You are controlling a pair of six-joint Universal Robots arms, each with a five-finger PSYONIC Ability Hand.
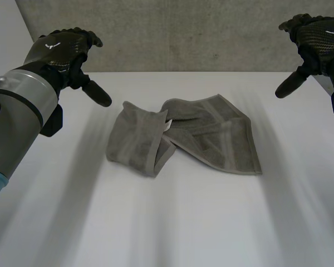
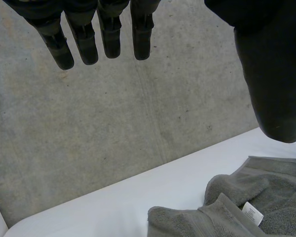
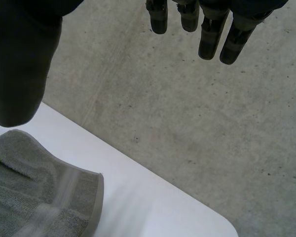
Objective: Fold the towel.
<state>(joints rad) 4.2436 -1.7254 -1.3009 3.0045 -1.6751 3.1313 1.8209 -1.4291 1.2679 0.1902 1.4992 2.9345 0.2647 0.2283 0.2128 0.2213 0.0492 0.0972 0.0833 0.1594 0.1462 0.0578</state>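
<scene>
The white table (image 1: 167, 233) is carrying the towel, and a grey concrete floor (image 1: 183, 33) is showing beyond its far edge. The grey towel (image 1: 211, 133) is lying rumpled on the far half of the table, about midway between the left and right edges. Its left end is doubled over into a loose flap, while its right part is lying flatter. The left arm (image 1: 16, 111) is reaching in along the table's left side. The left hand (image 1: 58, 50) is hovering near the far left corner, apart from the towel, with its fingers (image 2: 84, 39) straight and its thumb held wide. The right hand (image 1: 317, 39) is hovering near the far right corner, also apart from the towel, with its fingers (image 3: 212, 34) straight and its thumb spread away. A small white label (image 2: 253, 213) is showing at the towel's fold.
</scene>
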